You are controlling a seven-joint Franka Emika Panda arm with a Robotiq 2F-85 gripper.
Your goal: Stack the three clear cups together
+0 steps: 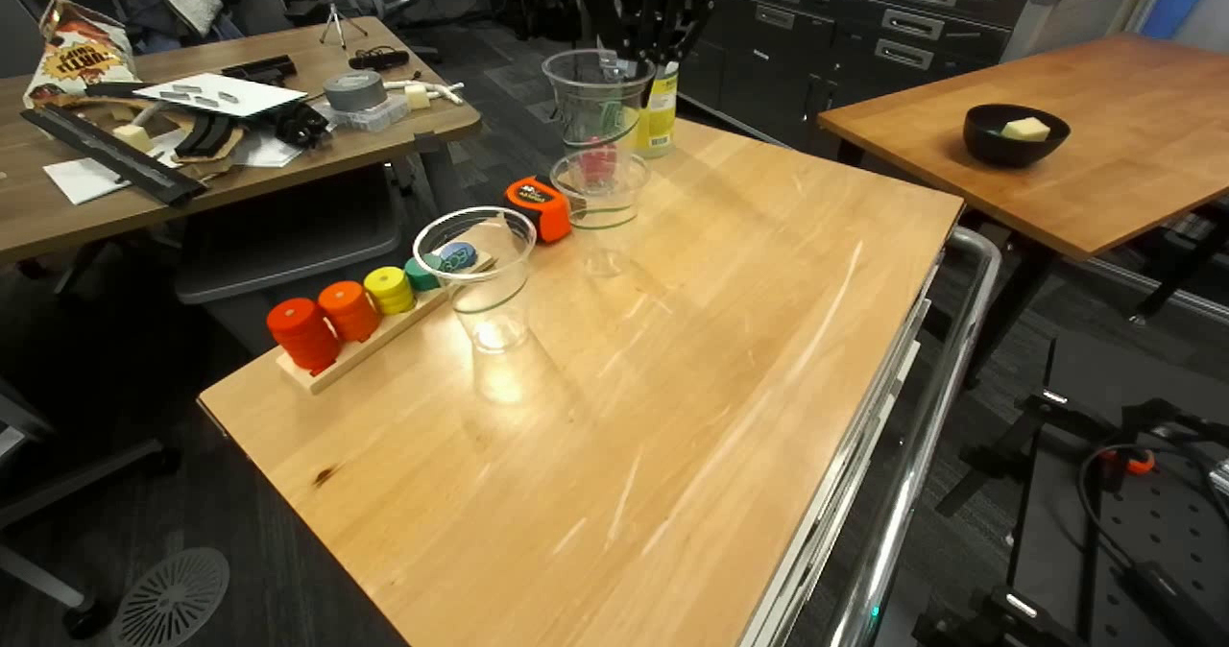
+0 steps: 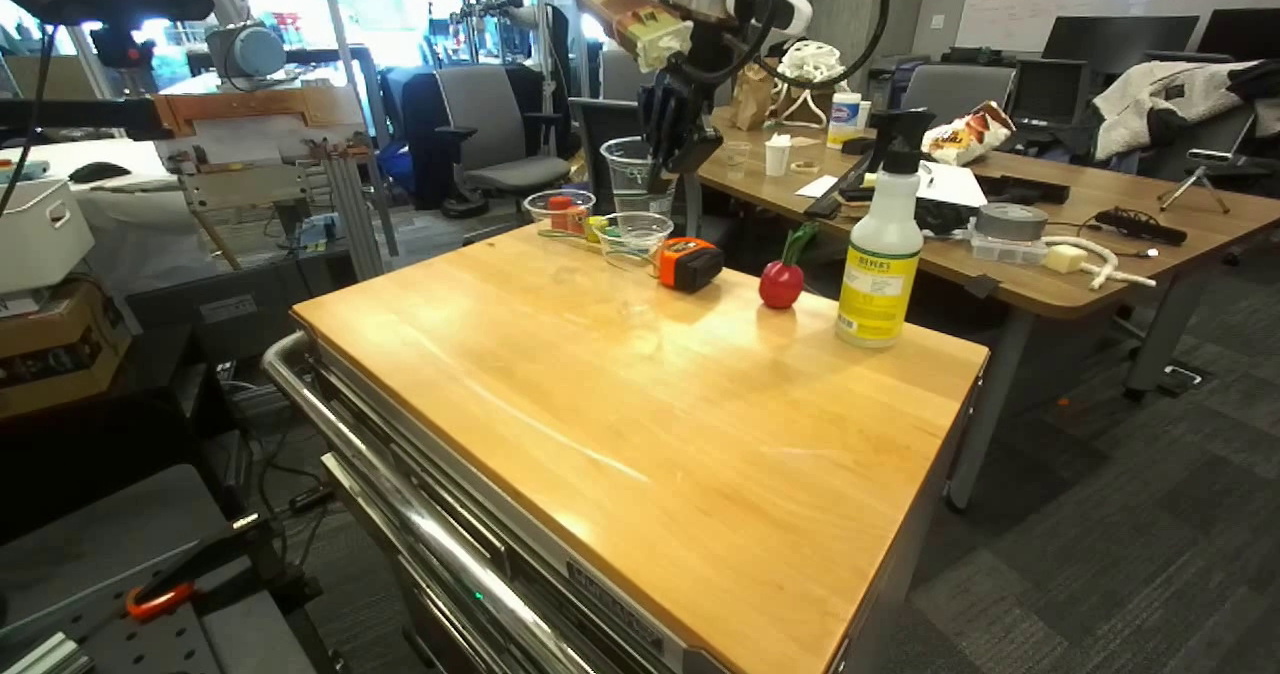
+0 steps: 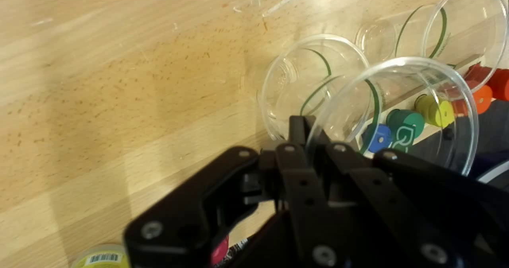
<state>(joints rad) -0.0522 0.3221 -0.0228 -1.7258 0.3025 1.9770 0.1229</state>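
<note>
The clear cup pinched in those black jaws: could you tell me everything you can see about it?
The held cup is colourless, see-through and plastic-looking, with a wide round rim, sides narrowing downward, a green line around its body and a green mark. It hangs roughly upright, mouth up, the jaws pinching its wall at the rim. In an exterior view, its lower end appears right at the mouth of another clear cup; whether they touch, I can't tell.
</note>
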